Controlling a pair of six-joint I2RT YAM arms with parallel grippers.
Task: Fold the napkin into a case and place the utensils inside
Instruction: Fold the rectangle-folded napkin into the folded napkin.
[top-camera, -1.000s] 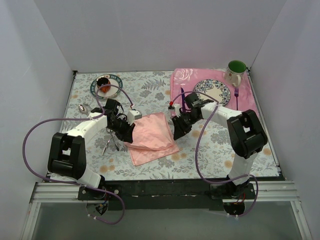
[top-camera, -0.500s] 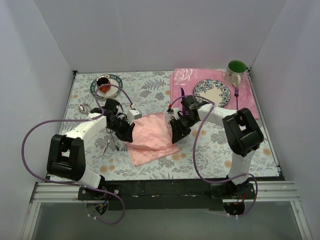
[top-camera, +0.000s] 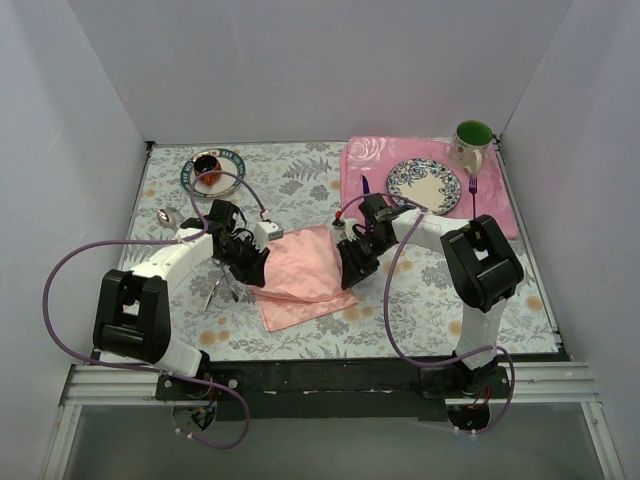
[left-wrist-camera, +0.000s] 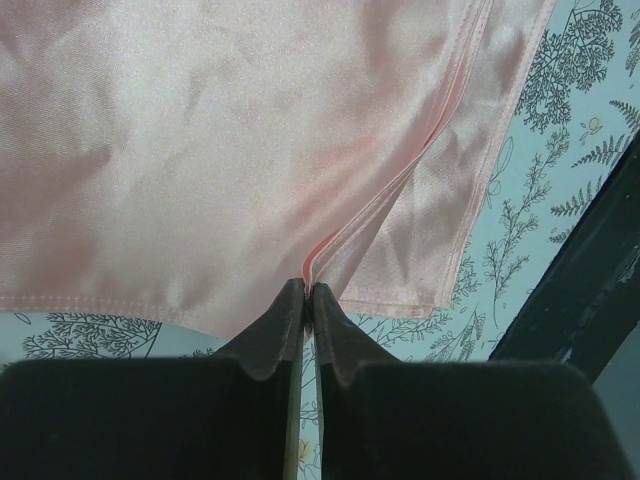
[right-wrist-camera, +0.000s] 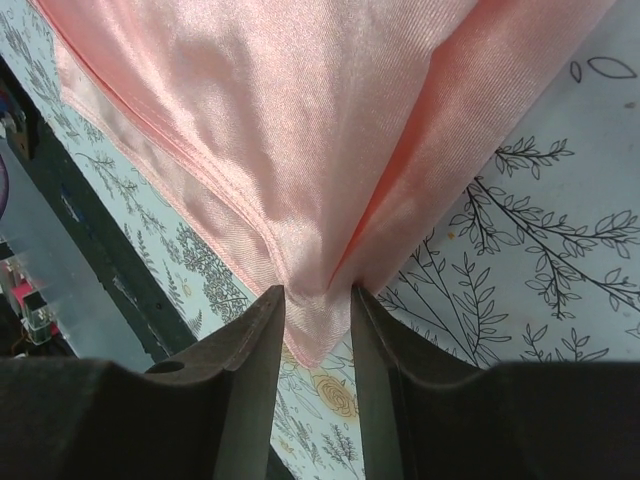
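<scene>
Top external, salmon-pink napkin, folded, layered

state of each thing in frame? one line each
Salmon-pink cloth napkin, folded in layers, lying on table.
Left gripper, shut on napkin's edge.
Right gripper, jaws straddle napkin's corner; grip unclear.
Silver metal utensils, loose on table, outside napkin.
White ceramic mug with green inside, upright.
Purple fork, flat on pink rose-patterned placemat.
</scene>
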